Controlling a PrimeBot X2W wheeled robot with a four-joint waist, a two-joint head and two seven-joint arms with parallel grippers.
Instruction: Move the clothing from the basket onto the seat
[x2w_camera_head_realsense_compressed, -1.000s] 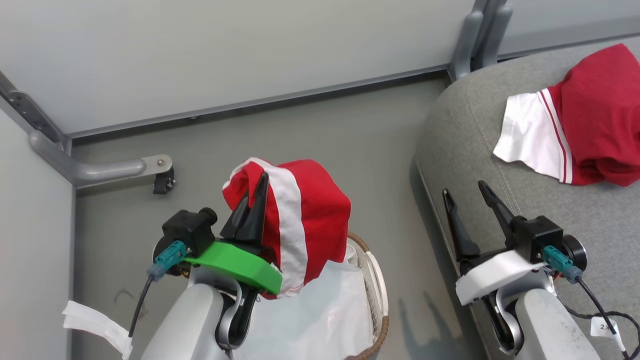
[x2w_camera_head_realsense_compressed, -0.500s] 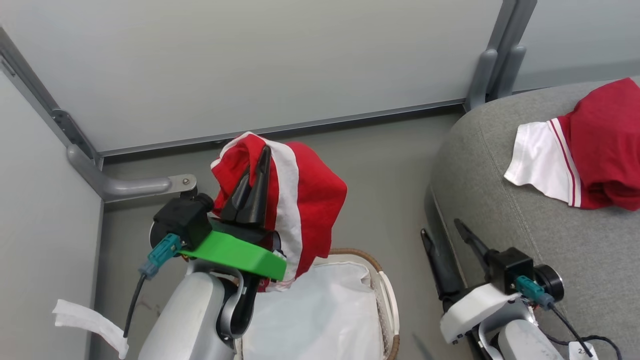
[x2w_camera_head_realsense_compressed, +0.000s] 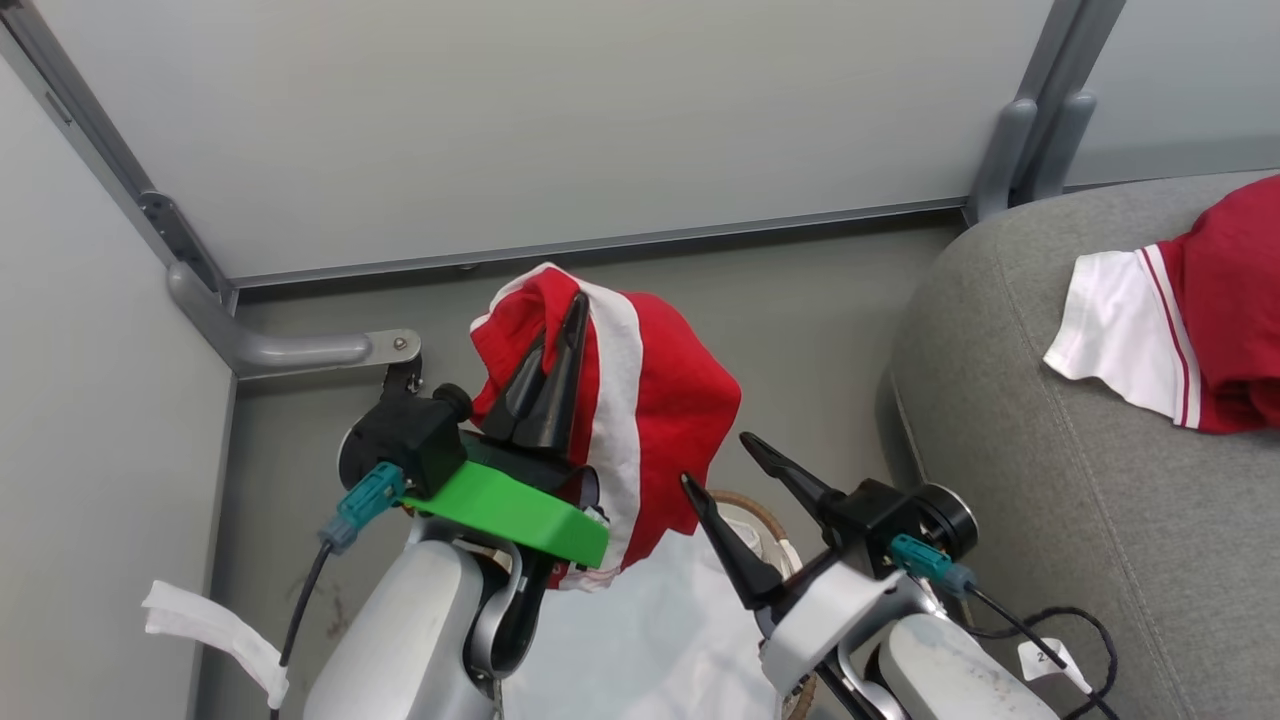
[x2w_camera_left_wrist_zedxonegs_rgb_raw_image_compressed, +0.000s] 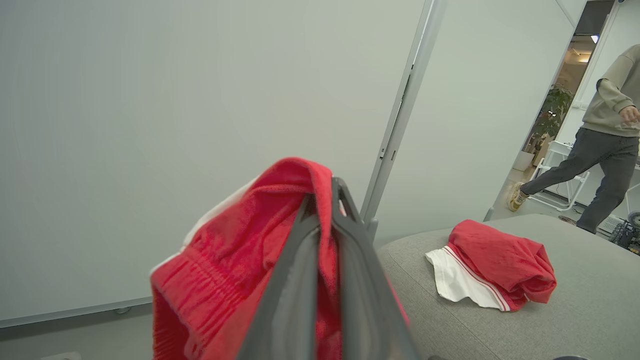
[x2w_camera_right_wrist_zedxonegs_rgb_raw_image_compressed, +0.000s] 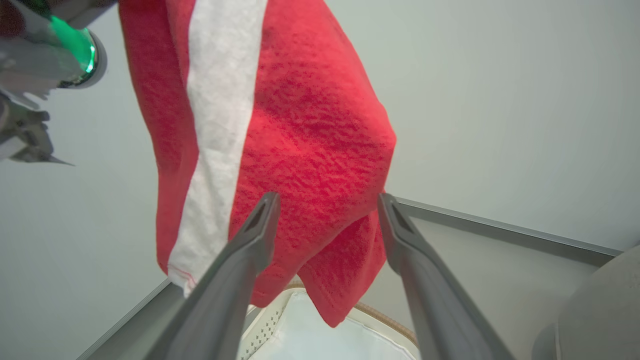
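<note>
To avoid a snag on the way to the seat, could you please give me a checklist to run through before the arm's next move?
1. Grip: left pincer shut on the held garment: ok.
2. Hem clear of the basket: cannot tell; it hangs close over the rim.
3. Spare arm: right pincer open, empty: ok.
4. Room: bare seat beside the garment lying there: ok.
5. Bystander: person beyond the seat, out of reach: cannot tell.

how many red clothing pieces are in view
2. One red piece hangs from the shut left gripper above the basket; the other red piece lies on the grey seat. The basket's inside is partly hidden.
</note>
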